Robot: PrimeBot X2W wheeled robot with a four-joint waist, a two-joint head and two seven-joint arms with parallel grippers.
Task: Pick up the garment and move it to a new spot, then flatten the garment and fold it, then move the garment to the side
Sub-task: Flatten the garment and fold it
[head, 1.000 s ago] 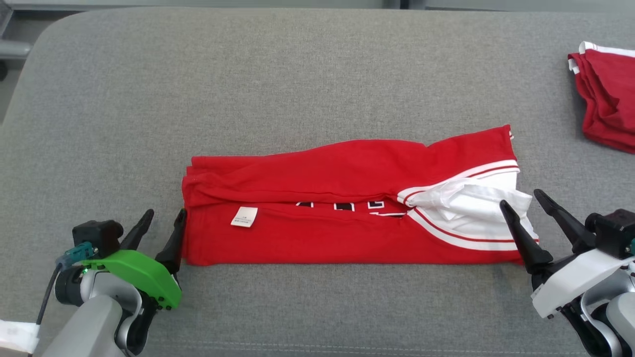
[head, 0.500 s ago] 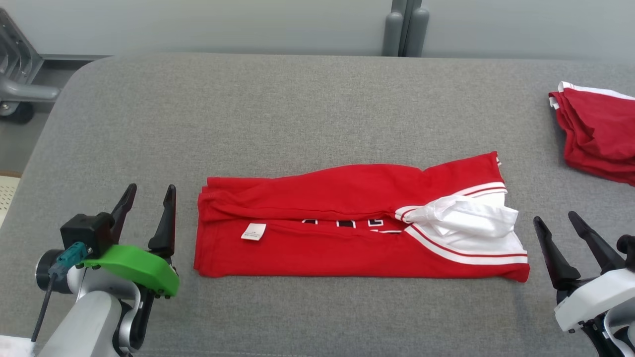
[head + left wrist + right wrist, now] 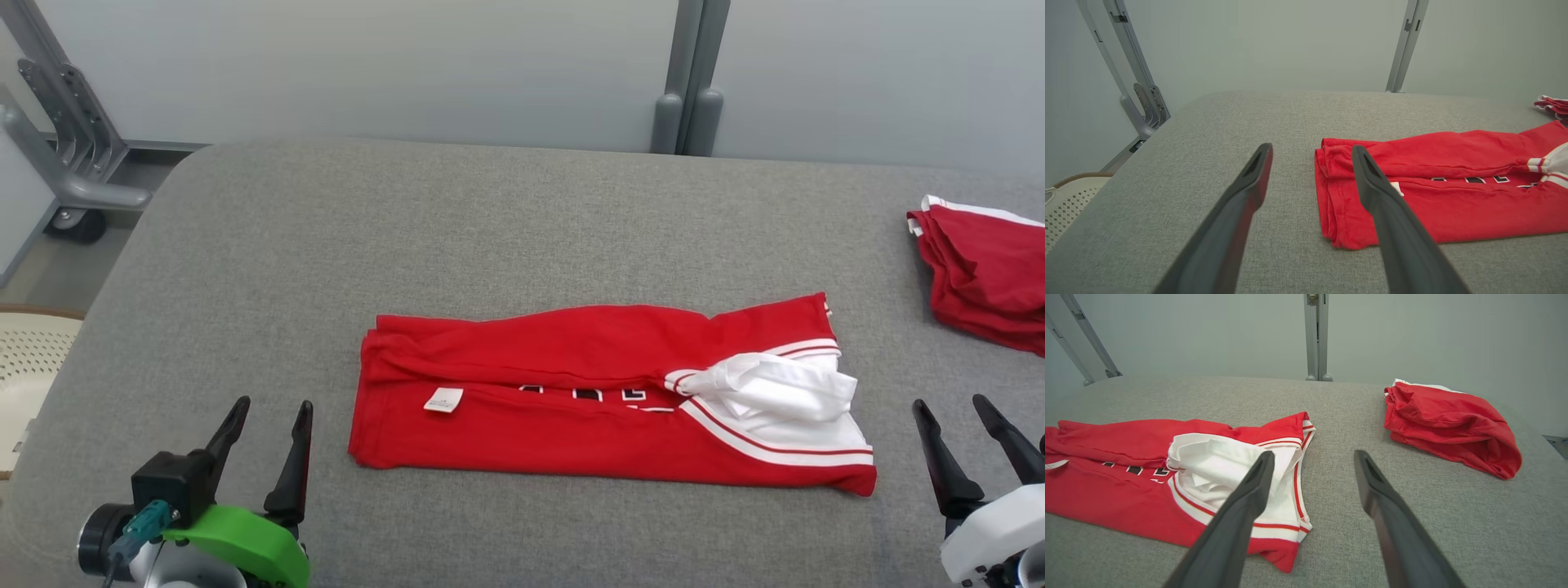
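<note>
Work surface is a grey fabric-covered table [image 3: 522, 220]: flat, fine weave, rounded corner at far left. Behind it are pale grey wall panels [image 3: 367, 65] with a grey double post [image 3: 690, 90] at the seam. Off the far-left corner stands an angled metal frame [image 3: 69, 155] on a caster [image 3: 75, 224]. A cream perforated thing [image 3: 28, 359] sits beside the left edge, below tabletop level; basket or seat, can't tell. The garment [image 3: 571, 425] is a red jersey folded into a long flat strip across the middle of the table, nearer the robot than the back edge. It has a white label [image 3: 443, 399] face up near its left end and a white striped sleeve [image 3: 784, 392] bunched on top at its right end. A second red folded pile [image 3: 988, 278] lies near the right edge, well apart from it. The left gripper [image 3: 273, 403] has its jaws spread and holds nothing; it is just off the garment's left end, not touching. The right gripper [image 3: 949, 402] is the same, jaws spread and empty, just off the right end with a visible gap. A wide band of grey fabric runs from the garment to the far edge. There is an open stretch out to the left edge, and a narrower gap on the right before the red pile.
</note>
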